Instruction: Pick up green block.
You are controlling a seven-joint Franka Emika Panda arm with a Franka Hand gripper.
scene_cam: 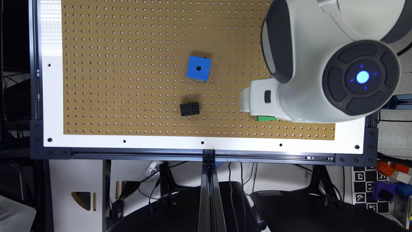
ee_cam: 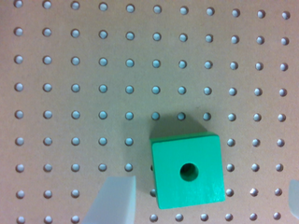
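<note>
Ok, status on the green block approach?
Gripper open, above the pegboard. Green block below the fingers, not gripped. Blue cube and black block well clear.

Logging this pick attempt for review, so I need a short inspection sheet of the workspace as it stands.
Surface: brown pegboard in a white frame.
Job's things: green block flat on the board, hole facing up, mostly hidden under the arm in the exterior view.
Clutter: blue cube; black studded block.
Grippers: gripper open, fingers well above the green block, not touching.
Cables: black cables below the table.
Surroundings: coloured blocks, marker board.
</note>
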